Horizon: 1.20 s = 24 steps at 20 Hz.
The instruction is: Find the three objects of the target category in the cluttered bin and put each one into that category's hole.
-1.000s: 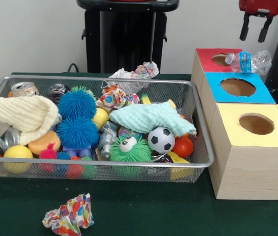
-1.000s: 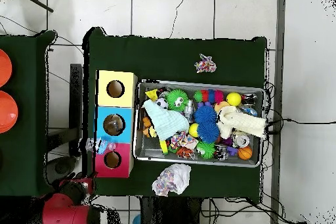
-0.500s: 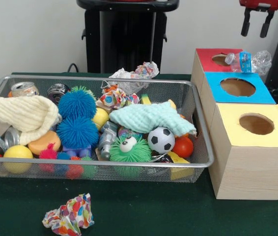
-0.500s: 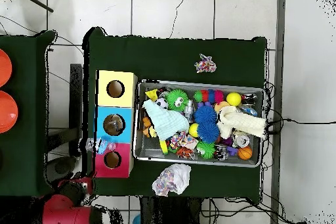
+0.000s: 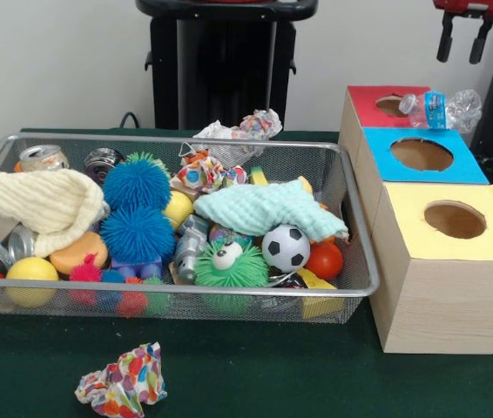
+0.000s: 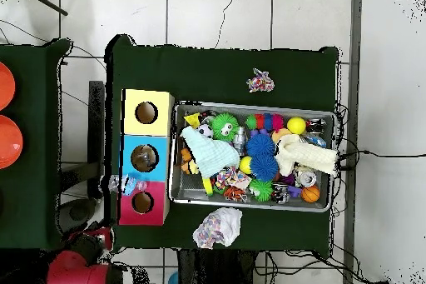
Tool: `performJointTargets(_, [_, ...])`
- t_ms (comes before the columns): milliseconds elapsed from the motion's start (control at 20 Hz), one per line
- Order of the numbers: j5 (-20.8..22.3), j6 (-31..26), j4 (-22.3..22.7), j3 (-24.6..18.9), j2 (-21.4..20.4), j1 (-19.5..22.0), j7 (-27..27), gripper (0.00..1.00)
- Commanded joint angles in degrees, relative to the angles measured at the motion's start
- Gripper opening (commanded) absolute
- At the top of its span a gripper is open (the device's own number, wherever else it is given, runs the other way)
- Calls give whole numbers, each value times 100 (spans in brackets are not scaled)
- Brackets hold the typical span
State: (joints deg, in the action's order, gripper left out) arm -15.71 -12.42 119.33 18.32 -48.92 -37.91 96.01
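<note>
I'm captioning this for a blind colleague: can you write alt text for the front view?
A wire mesh bin full of toys, balls, cans and cloths sits on a green table, beside three wooden boxes with yellow, blue and red holed tops. The open gripper hangs above a crushed plastic bottle lying on the red top.

No text, brand name, number or sign can be read in either view. A blue label is seen on the crushed clear plastic bottle (image 5: 442, 110) lying on the red-topped wooden box (image 5: 370, 105), but its print cannot be made out. The crushed metal cans (image 5: 41, 158) in the wire mesh bin (image 5: 359, 252) also show no readable lettering.
</note>
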Motion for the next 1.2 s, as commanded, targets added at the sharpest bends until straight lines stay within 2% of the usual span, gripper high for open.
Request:
performJointTargets(50, [260,23,-36,-274,159,-102,933,100])
performJointTargets(350, [156,112,-48,-310,226,-255,1052,100])
performJointTargets(1200, [136,359,38,-468,285,-243,1071,100])
